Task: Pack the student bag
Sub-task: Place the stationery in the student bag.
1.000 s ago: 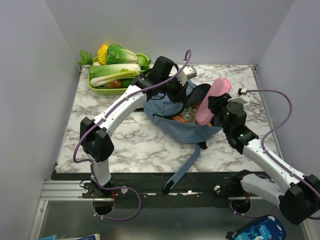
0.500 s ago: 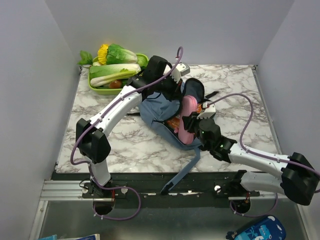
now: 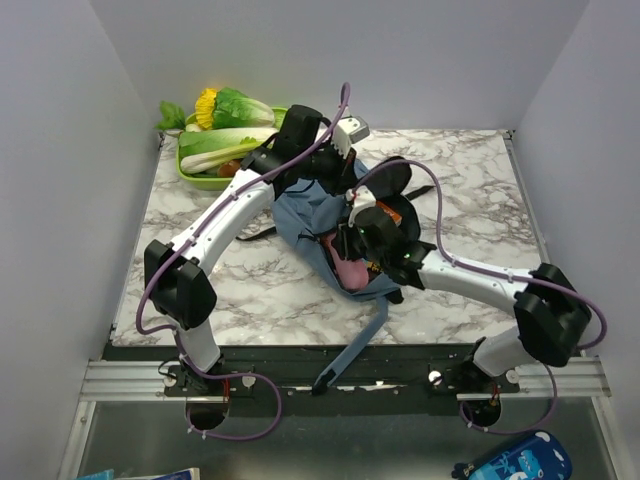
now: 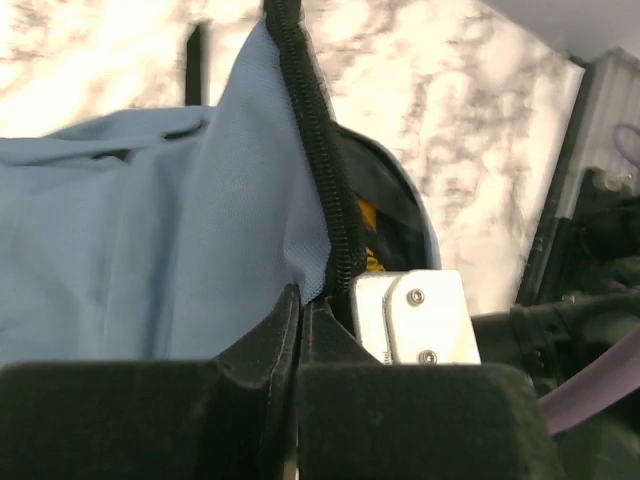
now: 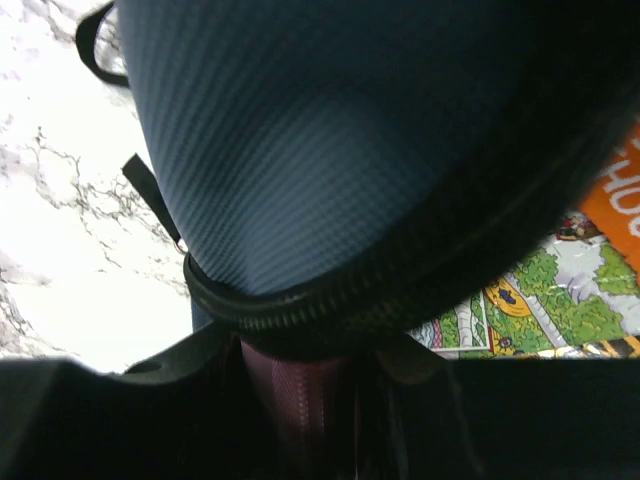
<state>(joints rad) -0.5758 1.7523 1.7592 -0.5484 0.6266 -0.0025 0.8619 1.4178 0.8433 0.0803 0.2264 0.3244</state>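
Observation:
The dusty-blue student bag (image 3: 305, 215) lies open in the middle of the marble table (image 3: 200, 270). My left gripper (image 3: 335, 180) is shut on the bag's zipper edge (image 4: 300, 160) and holds the opening up. My right gripper (image 3: 350, 255) is shut on the pink pencil case (image 3: 347, 268) and holds it inside the bag's mouth, under the black zipper rim (image 5: 330, 315). The pink case (image 5: 300, 400) shows between my right fingers. A colourful picture book (image 5: 540, 300) lies inside the bag.
A green tray (image 3: 205, 180) of toy vegetables stands at the back left corner. A blue bag strap (image 3: 360, 335) hangs over the table's near edge. A dark-blue printed pouch (image 3: 510, 462) lies below the table at the lower right.
My right gripper has carried the pink pencil case from above the bag's right side leftward and down into the bag's opening. My left gripper has drawn the bag's edge slightly left.

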